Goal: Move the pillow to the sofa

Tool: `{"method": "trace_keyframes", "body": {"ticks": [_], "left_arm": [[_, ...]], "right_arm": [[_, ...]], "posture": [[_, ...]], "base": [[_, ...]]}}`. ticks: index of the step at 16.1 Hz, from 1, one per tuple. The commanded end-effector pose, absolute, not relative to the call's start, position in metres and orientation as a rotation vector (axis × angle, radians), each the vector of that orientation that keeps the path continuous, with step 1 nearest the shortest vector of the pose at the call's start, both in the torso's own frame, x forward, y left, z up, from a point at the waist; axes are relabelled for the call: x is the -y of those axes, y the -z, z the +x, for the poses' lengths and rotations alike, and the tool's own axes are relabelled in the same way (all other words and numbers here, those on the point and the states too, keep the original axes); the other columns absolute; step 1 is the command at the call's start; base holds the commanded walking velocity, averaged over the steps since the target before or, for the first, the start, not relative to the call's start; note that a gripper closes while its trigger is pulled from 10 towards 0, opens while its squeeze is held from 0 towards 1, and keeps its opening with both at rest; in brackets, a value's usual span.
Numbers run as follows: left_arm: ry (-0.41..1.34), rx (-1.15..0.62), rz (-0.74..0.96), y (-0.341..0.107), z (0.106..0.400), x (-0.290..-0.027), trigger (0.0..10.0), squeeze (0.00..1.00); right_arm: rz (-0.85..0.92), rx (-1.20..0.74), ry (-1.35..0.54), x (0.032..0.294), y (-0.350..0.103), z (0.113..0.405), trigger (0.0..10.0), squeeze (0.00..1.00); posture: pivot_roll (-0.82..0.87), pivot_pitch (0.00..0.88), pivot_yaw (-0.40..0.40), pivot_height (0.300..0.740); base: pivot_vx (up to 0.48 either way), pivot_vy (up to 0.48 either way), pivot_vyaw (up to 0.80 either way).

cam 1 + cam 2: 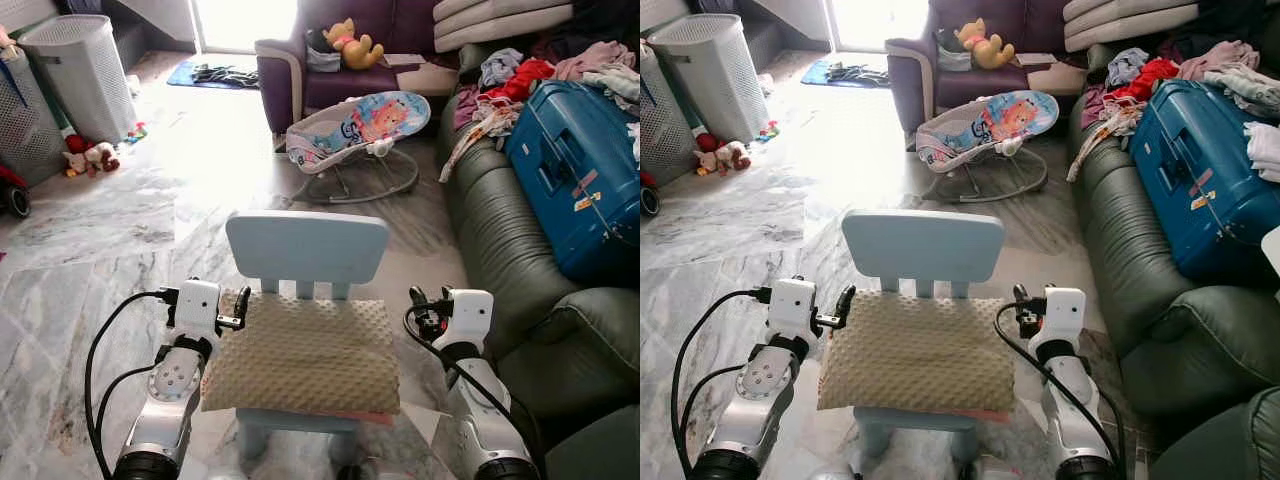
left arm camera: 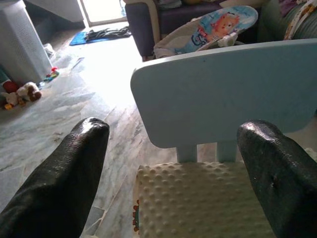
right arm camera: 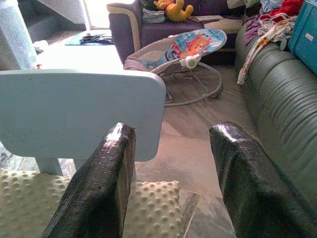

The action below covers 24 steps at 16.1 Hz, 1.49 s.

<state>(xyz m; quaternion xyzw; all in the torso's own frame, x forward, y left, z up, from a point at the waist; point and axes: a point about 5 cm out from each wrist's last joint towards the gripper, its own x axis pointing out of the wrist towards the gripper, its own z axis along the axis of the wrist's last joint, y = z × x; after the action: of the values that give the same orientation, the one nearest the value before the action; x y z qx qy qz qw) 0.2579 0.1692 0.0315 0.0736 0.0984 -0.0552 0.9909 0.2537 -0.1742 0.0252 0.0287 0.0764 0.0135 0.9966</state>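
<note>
The pillow (image 1: 305,352), beige with a raised dotted texture, lies flat on the seat of a small pale blue child's chair (image 1: 306,246) and covers nearly the whole seat. A thin pink edge shows beneath its front border. The chair stands on a marble-patterned floor (image 1: 120,230), directly ahead of the robot, its backrest on the far side.

The left hand (image 1: 240,303) sits at the pillow's left rear corner, just beside the chair's backrest. In the left wrist view its two black fingers (image 2: 64,183) are spread wide apart, with the pillow corner and backrest between them; nothing is grasped. The right hand (image 1: 428,308) is level with the pillow's right rear corner, slightly apart from it. In the right wrist view its fingers (image 3: 99,188) are likewise released and parted, one over the pillow's edge, the other over bare floor.

The sofa (image 1: 520,260), dark green leather, runs along the robot's right side, near the chair. A blue suitcase (image 1: 575,170) lies on it, bearing small stickers whose print is too small to read. Loose clothing (image 1: 520,75) is heaped behind the suitcase.

Beyond the chair stands a baby bouncer (image 1: 360,125) with a cartoon print; any lettering on it is illegible. Behind it is a purple armchair (image 1: 320,60) holding a yellow stuffed toy (image 1: 352,42). A grey laundry basket (image 1: 80,75) stands at far left, with small toys (image 1: 90,155) on the floor beside it.
</note>
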Motion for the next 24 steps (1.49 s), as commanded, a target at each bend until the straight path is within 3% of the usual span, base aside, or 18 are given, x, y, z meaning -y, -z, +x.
{"method": "trace_keyframes", "body": {"ticks": [1,12,24], "left_arm": [[0.107,-0.191,0.160,-0.0334,0.2603,-0.1701,10.0,0.00],[0.104,-0.195,0.157,-0.0325,0.2623,-0.1669,10.0,0.00],[0.023,-0.184,0.212,-0.0339,0.2647,-0.1733,10.0,0.00]], "right_arm": [[0.059,-0.156,-0.027,0.1751,-0.0268,0.2566,10.0,0.00],[0.056,-0.159,-0.030,0.1762,-0.0265,0.2567,10.0,0.00],[0.079,-0.162,-0.041,0.1746,-0.0257,0.2576,10.0,0.00]], "posture": [[-0.02,0.000,-0.015,0.721],[-0.03,0.000,-0.017,0.606],[-0.02,0.000,-0.022,0.606]], "base": [[0.000,0.000,0.00],[0.000,0.000,0.00],[0.000,0.000,0.00]]}}
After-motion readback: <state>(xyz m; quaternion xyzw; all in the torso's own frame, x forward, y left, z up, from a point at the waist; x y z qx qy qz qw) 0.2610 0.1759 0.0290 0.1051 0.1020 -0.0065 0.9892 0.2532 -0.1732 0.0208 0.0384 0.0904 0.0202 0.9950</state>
